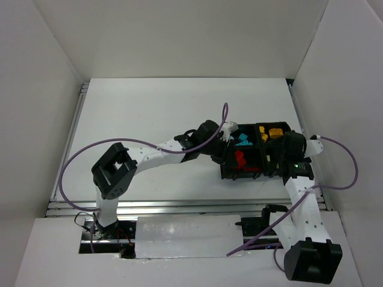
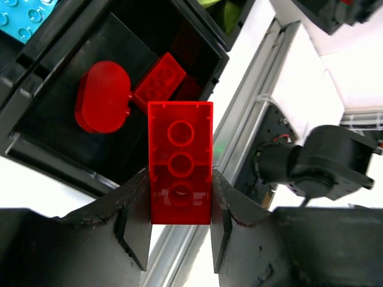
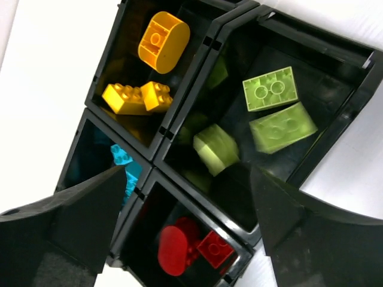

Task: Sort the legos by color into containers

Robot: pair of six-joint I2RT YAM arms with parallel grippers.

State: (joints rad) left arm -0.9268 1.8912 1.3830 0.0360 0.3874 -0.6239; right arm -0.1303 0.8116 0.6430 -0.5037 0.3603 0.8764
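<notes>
My left gripper (image 2: 179,179) pinches a glossy red brick (image 2: 179,143) by its long sides, hollow underside with three round tubes facing my camera. Its long axis points away from my palm, over the rim of the black tray (image 2: 54,161) compartment holding a rounded red piece (image 2: 102,95) and a studded red brick (image 2: 160,78). My right gripper (image 3: 187,173) hangs with fingers spread above the pale green bricks (image 3: 269,89).
</notes>
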